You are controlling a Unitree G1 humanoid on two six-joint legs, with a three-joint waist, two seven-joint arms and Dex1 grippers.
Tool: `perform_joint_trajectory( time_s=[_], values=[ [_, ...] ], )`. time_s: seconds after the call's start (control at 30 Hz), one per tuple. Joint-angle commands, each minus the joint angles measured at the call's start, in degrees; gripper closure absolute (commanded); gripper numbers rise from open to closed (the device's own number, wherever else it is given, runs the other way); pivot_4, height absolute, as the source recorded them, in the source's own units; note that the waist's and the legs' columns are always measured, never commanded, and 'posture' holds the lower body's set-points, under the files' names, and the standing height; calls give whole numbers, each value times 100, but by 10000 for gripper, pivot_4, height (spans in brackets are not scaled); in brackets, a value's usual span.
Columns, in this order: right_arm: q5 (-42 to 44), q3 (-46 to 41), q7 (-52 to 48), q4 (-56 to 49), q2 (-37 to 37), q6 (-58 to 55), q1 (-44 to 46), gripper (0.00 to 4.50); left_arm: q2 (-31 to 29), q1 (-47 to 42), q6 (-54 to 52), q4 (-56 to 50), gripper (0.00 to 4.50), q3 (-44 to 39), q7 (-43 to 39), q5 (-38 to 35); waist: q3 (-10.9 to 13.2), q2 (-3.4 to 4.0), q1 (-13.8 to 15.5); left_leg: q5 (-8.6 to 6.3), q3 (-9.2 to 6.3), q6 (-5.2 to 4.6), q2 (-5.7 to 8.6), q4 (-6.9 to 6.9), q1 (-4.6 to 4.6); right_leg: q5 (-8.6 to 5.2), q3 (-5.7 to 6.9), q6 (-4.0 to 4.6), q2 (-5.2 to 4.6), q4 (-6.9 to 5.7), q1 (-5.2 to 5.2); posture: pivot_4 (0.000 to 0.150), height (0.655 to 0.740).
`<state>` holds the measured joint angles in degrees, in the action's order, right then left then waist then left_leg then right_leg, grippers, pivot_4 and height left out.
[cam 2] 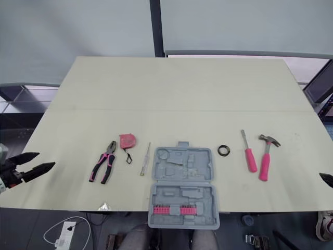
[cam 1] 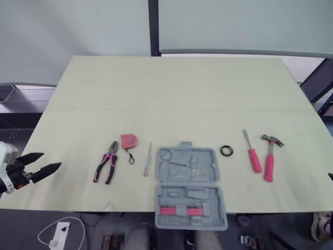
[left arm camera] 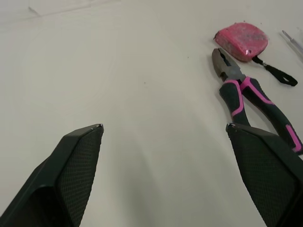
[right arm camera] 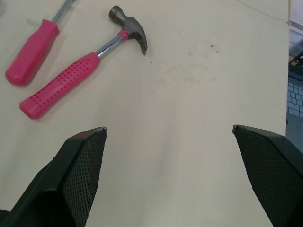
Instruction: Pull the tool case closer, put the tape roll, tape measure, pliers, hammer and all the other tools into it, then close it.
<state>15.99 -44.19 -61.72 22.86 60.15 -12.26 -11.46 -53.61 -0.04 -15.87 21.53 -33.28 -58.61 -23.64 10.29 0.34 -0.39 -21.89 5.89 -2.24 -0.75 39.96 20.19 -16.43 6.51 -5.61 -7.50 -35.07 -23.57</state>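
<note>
Left eye view, pliers (cam 1: 106, 167) near tool case (cam 1: 206, 172)

The right gripper (right arm camera: 168, 127), its 2 black textured fingers (right arm camera: 80, 165) spread wide apart, hovers over a pale table (right arm camera: 189, 94). On the table lie a pink-handled hammer (right arm camera: 83, 67) and, just beside it, a pink-handled screwdriver (right arm camera: 31, 52).

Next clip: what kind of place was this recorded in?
Probably an indoor lab or test bay: a pale table with an open tool case, grey partition panels behind it, and what looks like a power strip on the floor.
</note>
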Motion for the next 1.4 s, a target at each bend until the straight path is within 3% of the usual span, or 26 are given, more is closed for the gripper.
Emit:
perform_joint_trajectory(
  time_s=[0.03,0.27,0.47,0.6,0.77,0.97,1.07,1.13,1.4],
  values=[
    [90,-93,134,-178,56,83,70,0,-41,-87,272,101,526,-35,160,103,0,0,-32,0,3,0,0,0,-1,0,-3,0,0,-1,0,1500,7400],
    [134,-94,268,-584,11,-47,57,0,71,-208,317,21,526,109,129,35,1,2,-109,-1,5,1,0,-2,-1,0,-3,0,0,-4,-1,1500,7400],
    [608,217,148,-2131,63,-862,193,0,43,-396,-319,-1483,526,628,-185,-423,1,2,-100,-1,3,2,-1,0,-1,1,-5,-2,-1,-14,0,1500,7400],
    [856,920,50,-3144,341,-1387,619,0,6,-812,-908,-2749,526,1191,-291,-819,2,4,-89,-1,1,1,0,6,2,2,-6,-3,-2,-31,0,1500,7400],
    [651,2663,-269,-3627,865,-1659,1662,0,236,-1696,-1309,-3668,526,2018,-403,-1189,3,5,-93,5,4,1,0,10,3,1,-3,-3,7,-33,-1,1500,7400],
    [-400,4650,-462,-3040,608,-1265,3199,0,767,-2294,-1184,-4183,526,2857,-250,-1047,5,2,-99,9,17,-4,5,15,6,2,-4,-5,22,-28,-2,1500,7400],
    [-1032,5428,-616,-2393,306,-823,3845,8185,1106,-2502,-890,-4102,0,3145,-176,-825,6,0,-97,12,22,-5,4,26,5,6,-2,-12,61,-30,0,1500,7400],
    [-1274,5731,-729,-2044,125,-680,4135,17911,1196,-2531,-833,-4111,0,3268,-267,-822,6,1,-88,13,23,-4,-2,25,6,7,-6,-13,72,-30,-2,1500,7400],
    [-2025,6367,-769,-859,-655,-54,4876,17911,1309,-2640,-1000,-4285,0,3464,-446,-998,7,1,-87,14,21,-2,-10,33,12,7,-1,-13,80,-31,-6,1500,7400]
  ],
)
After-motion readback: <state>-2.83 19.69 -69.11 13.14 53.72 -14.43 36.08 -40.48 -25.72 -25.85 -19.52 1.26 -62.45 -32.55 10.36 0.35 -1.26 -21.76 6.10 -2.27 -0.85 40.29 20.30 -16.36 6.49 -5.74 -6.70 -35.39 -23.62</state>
